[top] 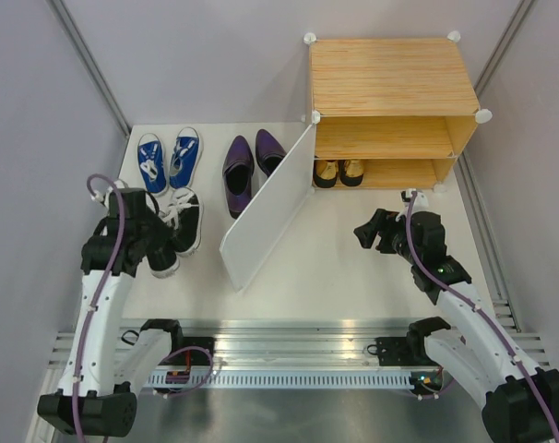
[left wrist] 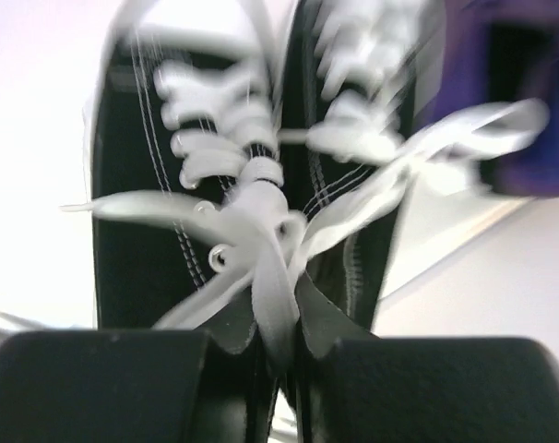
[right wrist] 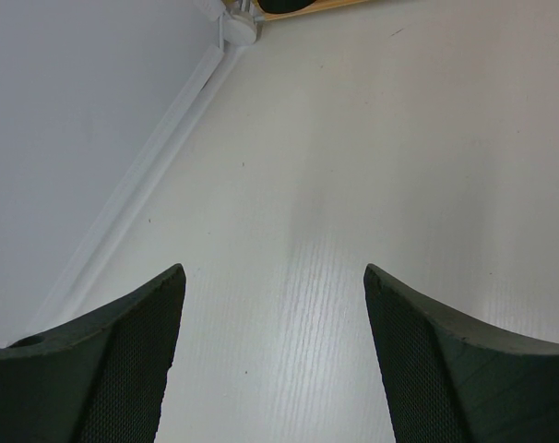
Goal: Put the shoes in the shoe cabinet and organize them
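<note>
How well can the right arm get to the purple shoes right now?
Probably not easily. The open white door stands slanted between the right gripper and the purple shoes, so the arm would likely have to go over or around it.

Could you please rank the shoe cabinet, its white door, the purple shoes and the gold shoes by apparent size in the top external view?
1. shoe cabinet
2. white door
3. purple shoes
4. gold shoes, partly hidden under the shelf, so their placing is less sure.
</note>
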Motion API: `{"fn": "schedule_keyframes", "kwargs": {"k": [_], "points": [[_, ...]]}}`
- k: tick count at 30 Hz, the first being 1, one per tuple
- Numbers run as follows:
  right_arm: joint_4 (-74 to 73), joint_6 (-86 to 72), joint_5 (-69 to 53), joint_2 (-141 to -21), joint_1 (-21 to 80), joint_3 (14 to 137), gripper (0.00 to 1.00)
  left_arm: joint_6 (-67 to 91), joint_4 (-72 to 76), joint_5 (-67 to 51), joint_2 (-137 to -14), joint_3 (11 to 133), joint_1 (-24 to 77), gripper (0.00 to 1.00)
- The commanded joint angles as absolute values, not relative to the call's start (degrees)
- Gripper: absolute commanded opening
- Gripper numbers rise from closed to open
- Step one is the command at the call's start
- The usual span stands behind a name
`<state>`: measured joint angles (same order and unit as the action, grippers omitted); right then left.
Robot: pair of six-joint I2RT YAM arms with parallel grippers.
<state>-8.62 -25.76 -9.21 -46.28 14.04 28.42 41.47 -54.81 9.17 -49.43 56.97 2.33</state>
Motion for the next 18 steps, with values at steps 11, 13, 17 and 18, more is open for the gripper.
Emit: {"fn": "schedule_keyframes", "kwargs": {"k": [11,13,17,18], "points": [[-12.0,-26.7,-9.8,-42.9,14.2,32.8,0.82,37.0,-52.6,5.8,-53.1,76.4,6.2,0.02],[-12.0,-26.8,-9.8,-42.5,14.2,32.4,0.82,36.9,-52.3,6.9,-50.4,71.5,6.2,0.02],[-12.0,-26.6,-9.9,-43.3,14.1,32.3,0.82,36.8,-50.7,4.9,-47.8,59.4,6.2,0.22],[-12.0,-26.4,-9.8,-43.6,14.1,32.3,0.82,36.6,-50.6,3.5,-48.0,58.1,6.2,0.32]]}}
